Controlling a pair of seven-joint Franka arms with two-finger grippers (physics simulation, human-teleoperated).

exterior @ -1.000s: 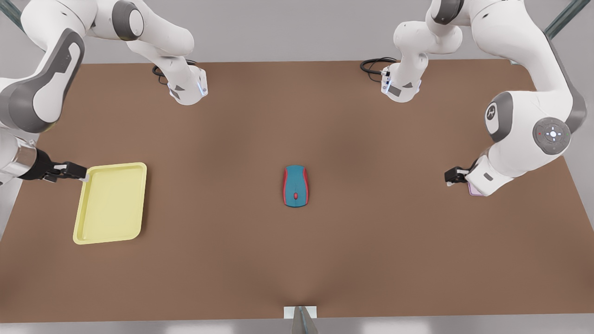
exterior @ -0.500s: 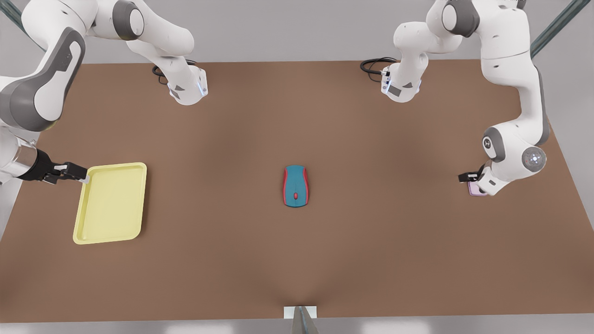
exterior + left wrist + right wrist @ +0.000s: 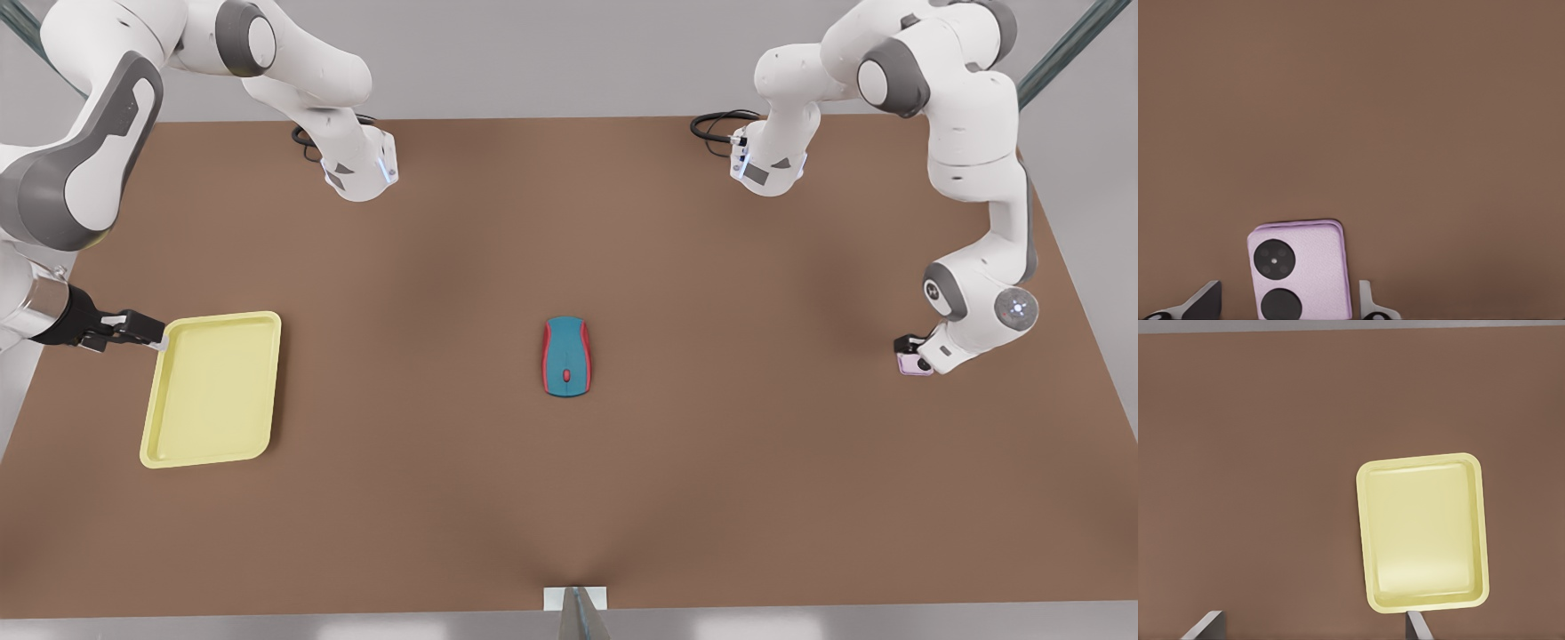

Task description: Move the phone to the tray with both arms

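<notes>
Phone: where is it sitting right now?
The phone lies flat on the table at the front view's far right, under the left gripper, whose open fingers straddle it, far from the mouse and the tray.

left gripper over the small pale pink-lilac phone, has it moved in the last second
Yes. In the front view the left gripper has shifted toward the front view's right, farther from the teal-and-red mouse, closing over the phone.

A brown table [image 3: 569, 498] stands before a plain pale grey wall [image 3: 551, 53].
</notes>
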